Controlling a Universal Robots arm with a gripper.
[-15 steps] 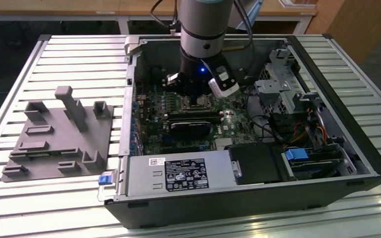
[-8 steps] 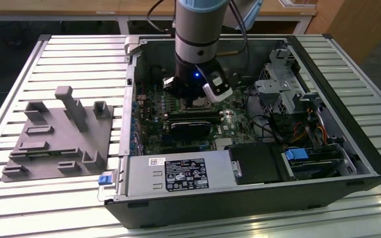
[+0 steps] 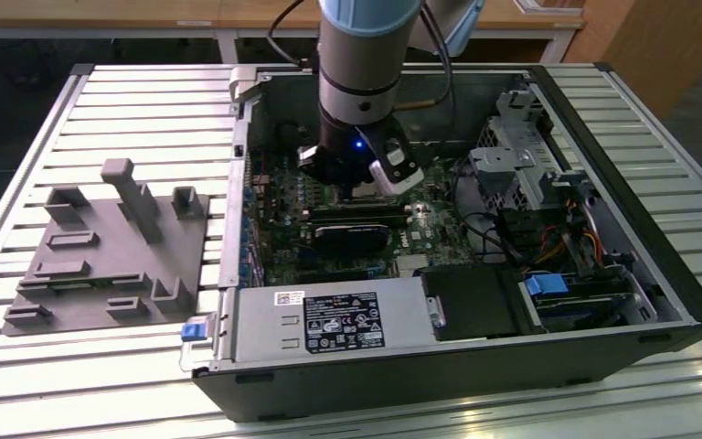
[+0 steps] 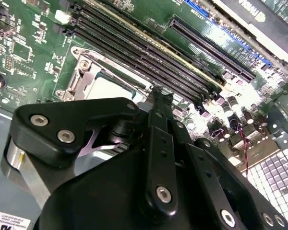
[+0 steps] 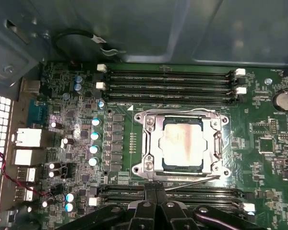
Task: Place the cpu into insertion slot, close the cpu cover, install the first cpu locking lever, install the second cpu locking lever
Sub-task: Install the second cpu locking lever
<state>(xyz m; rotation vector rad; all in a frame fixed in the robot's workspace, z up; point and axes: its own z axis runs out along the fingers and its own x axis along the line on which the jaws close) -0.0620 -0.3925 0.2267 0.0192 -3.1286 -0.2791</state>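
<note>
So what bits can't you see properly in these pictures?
- Claw tips: in the first wrist view they meet the picture's edge, so open or shut is unclear.
- Insertion slot: the cpu and cpu cover lie over it.
- Cpu in the second wrist view: partly behind the claw's black body.
- In the exterior view, the arm blocks the socket.

no legible text, power supply label [image 3: 340, 322] unreadable

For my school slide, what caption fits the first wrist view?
The cpu sits in the insertion slot under the closed cpu cover, with the gripper just beside it.
</note>
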